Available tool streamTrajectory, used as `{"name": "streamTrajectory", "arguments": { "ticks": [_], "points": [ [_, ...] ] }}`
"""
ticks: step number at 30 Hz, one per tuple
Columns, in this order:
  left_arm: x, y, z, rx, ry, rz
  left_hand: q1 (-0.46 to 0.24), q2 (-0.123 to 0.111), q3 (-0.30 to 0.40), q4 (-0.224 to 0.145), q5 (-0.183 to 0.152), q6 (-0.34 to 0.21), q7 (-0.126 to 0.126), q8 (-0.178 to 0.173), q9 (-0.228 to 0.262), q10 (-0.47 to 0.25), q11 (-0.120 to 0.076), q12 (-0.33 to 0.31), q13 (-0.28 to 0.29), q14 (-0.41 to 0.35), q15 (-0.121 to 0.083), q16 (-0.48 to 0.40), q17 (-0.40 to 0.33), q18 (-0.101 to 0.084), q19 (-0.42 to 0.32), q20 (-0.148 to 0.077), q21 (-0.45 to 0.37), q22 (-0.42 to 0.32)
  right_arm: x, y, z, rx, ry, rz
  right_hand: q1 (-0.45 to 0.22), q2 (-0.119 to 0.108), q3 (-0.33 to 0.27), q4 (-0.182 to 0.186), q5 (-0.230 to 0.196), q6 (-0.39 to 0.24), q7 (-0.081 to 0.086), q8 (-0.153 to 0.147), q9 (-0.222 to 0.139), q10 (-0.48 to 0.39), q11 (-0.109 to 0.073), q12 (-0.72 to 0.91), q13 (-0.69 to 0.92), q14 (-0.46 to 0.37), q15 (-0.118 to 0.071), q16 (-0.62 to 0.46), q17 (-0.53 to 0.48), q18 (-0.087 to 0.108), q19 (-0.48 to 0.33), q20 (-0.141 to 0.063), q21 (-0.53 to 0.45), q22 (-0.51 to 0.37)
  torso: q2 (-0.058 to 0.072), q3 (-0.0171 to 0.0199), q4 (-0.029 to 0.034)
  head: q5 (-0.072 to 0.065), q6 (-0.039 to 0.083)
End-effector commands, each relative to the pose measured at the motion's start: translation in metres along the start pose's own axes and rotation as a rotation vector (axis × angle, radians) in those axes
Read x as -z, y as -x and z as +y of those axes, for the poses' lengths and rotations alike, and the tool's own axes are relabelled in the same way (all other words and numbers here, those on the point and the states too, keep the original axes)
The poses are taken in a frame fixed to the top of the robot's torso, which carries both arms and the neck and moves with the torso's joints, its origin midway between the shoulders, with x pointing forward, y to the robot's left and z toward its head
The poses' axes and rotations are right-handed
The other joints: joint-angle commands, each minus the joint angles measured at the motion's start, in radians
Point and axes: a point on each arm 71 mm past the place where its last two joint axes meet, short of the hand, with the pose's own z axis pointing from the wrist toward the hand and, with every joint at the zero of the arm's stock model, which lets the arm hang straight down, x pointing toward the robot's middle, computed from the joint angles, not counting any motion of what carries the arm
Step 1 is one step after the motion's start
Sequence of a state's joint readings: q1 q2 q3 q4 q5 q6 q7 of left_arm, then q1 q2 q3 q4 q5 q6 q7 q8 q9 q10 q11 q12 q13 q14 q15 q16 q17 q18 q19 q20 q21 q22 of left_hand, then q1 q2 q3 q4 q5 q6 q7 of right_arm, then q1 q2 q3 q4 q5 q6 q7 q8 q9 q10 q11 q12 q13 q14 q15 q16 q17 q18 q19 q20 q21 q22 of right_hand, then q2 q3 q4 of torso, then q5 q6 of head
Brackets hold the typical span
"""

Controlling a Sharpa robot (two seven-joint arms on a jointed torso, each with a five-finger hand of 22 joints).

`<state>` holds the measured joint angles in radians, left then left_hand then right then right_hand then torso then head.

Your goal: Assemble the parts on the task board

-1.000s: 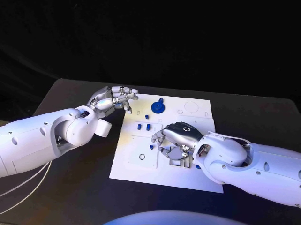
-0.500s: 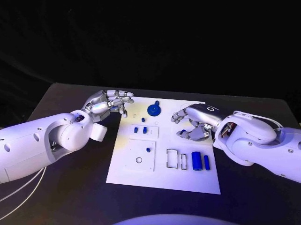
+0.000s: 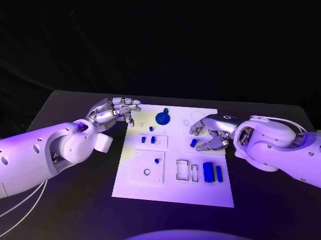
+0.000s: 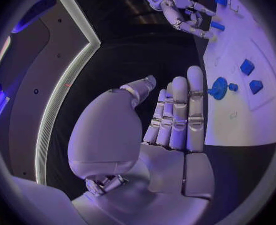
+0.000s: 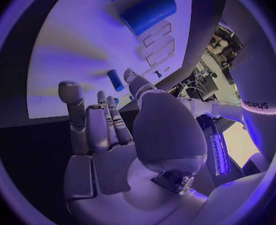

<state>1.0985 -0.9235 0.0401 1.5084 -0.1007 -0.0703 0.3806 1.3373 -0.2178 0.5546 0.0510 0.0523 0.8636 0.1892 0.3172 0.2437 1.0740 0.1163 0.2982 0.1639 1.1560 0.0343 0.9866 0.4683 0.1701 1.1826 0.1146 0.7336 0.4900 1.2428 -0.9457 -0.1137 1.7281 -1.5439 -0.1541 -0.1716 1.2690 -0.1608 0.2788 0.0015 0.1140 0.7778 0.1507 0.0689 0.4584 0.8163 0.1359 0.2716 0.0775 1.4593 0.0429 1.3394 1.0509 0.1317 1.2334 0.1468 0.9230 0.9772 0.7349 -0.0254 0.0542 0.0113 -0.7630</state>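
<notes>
The white task board [image 3: 173, 187] lies mid-table. On it are a round blue knob [image 3: 162, 118], three small blue parts [image 3: 148, 139] near the far left, a tiny one [image 3: 157, 161] in a square recess, and two blue cylinders [image 3: 213, 172] near the right edge. My right hand [image 3: 211, 132] hovers over the board's far right part, fingers spread, with a short blue part [image 3: 193, 143] lying at its fingertips; whether they touch is unclear. The right wrist view shows that part [image 5: 115, 80] between finger and thumb. My left hand [image 3: 116, 111] holds nothing beside the far left corner.
Two empty rectangular slots [image 3: 187, 170] sit left of the cylinders, and a ring [image 3: 147, 172] marks the near left panel. Black table [image 3: 67, 200] surrounds the board. In the left wrist view the knob [image 4: 219, 88] lies just beyond my left fingers [image 4: 186, 110].
My right hand has moved from the board's near slots to its far right part, uncovering the two cylinders. In the last half second it moved a little. The left hand stays put.
</notes>
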Motion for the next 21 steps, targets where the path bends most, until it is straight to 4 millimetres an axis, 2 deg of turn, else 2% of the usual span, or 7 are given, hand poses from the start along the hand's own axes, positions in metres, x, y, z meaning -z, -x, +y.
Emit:
{"name": "streamTrajectory", "arguments": {
  "ticks": [1, 4, 5, 9, 15, 21],
  "points": [
    [-0.0009, -0.0028, -0.0004, 0.004, -0.007, 0.021, 0.006, 0.005, -0.007, 0.000, 0.002, -0.002, 0.006, -0.003, -0.001, -0.006, 0.001, 0.000, -0.001, -0.006, -0.001, 0.006, 0.001, 0.012, -0.004, 0.003, 0.003, 0.001, -0.0021, -0.0059, -0.0007, -0.001, -0.014, 0.068, 0.016, 0.006, -0.006, 0.001, -0.002, -0.004, 0.006, 0.002, -0.001, 0.000, -0.005, 0.012, 0.001, -0.008, 0.000, -0.003, -0.003, 0.016, -0.004, -0.005, -0.003, -0.001, 0.000, -0.0006, 0.0016, 0.002, -0.002],
    [-0.0010, -0.0032, -0.0003, 0.002, -0.007, 0.022, 0.006, 0.005, -0.007, 0.000, 0.002, -0.002, 0.006, -0.003, -0.001, -0.006, 0.001, 0.000, -0.001, -0.006, -0.001, 0.006, 0.001, 0.012, -0.004, 0.003, 0.003, 0.001, -0.0051, -0.0067, 0.0004, -0.014, -0.010, 0.058, 0.041, 0.031, 0.005, -0.001, -0.005, 0.021, 0.016, 0.015, 0.000, 0.040, -0.017, 0.047, 0.006, 0.000, -0.010, 0.002, 0.007, 0.009, 0.023, -0.012, 0.029, 0.029, 0.000, -0.0012, 0.0019, -0.001, -0.001],
    [-0.0010, -0.0032, -0.0003, 0.002, -0.007, 0.023, 0.006, 0.005, -0.007, 0.000, 0.002, -0.002, 0.006, -0.003, -0.001, -0.006, 0.001, 0.000, -0.001, -0.006, -0.001, 0.006, 0.001, 0.012, -0.004, 0.003, 0.003, 0.001, -0.0057, -0.0068, 0.0007, -0.017, -0.009, 0.055, 0.058, 0.053, 0.027, -0.005, -0.043, 0.043, 0.024, 0.025, 0.001, 0.072, -0.023, 0.065, 0.007, 0.009, -0.016, 0.015, 0.031, 0.002, 0.045, -0.018, 0.062, 0.059, 0.000, -0.0013, 0.0020, -0.001, -0.001],
    [-0.0010, -0.0031, -0.0003, 0.001, -0.007, 0.023, 0.006, 0.005, -0.007, 0.000, 0.002, -0.002, 0.006, -0.003, -0.001, -0.006, 0.001, 0.000, -0.001, -0.006, -0.001, 0.006, 0.001, 0.012, -0.004, 0.003, 0.003, 0.001, -0.0075, -0.0071, 0.0010, -0.024, -0.006, 0.042, 0.059, 0.064, 0.054, -0.001, -0.050, 0.060, 0.024, 0.028, -0.006, 0.107, -0.027, 0.075, -0.001, 0.019, -0.019, 0.030, 0.057, -0.006, 0.066, -0.023, 0.095, 0.091, 0.000, -0.0011, 0.0016, 0.000, -0.002],
    [-0.0010, -0.0027, -0.0003, 0.001, -0.007, 0.022, 0.006, 0.005, -0.007, 0.000, 0.002, -0.002, 0.006, -0.003, -0.001, -0.006, 0.001, 0.001, 0.000, -0.006, -0.001, 0.007, 0.002, 0.012, -0.004, 0.003, 0.003, 0.001, -0.0092, -0.0086, 0.0027, -0.035, 0.005, 0.028, 0.053, 0.062, 0.129, 0.010, -0.055, 0.116, 0.022, 0.040, -0.019, 0.168, -0.030, 0.068, -0.013, 0.029, -0.020, 0.053, 0.091, -0.016, 0.093, -0.025, 0.145, 0.140, 0.000, -0.0008, 0.0005, 0.001, -0.004],
    [-0.0011, -0.0029, -0.0001, 0.001, -0.006, 0.024, 0.006, 0.005, -0.007, 0.000, 0.002, -0.002, 0.006, -0.003, -0.001, -0.006, 0.001, 0.001, 0.000, -0.006, -0.001, 0.007, 0.002, 0.012, -0.004, 0.003, 0.003, 0.001, -0.0100, -0.0106, 0.0050, -0.043, 0.016, 0.021, 0.040, 0.046, 0.193, 0.021, -0.056, 0.160, 0.021, 0.049, -0.028, 0.213, -0.032, 0.053, -0.013, 0.031, -0.024, 0.062, 0.102, -0.022, 0.105, -0.027, 0.172, 0.168, 0.000, -0.0002, 0.0000, 0.002, -0.006]
  ]
}}
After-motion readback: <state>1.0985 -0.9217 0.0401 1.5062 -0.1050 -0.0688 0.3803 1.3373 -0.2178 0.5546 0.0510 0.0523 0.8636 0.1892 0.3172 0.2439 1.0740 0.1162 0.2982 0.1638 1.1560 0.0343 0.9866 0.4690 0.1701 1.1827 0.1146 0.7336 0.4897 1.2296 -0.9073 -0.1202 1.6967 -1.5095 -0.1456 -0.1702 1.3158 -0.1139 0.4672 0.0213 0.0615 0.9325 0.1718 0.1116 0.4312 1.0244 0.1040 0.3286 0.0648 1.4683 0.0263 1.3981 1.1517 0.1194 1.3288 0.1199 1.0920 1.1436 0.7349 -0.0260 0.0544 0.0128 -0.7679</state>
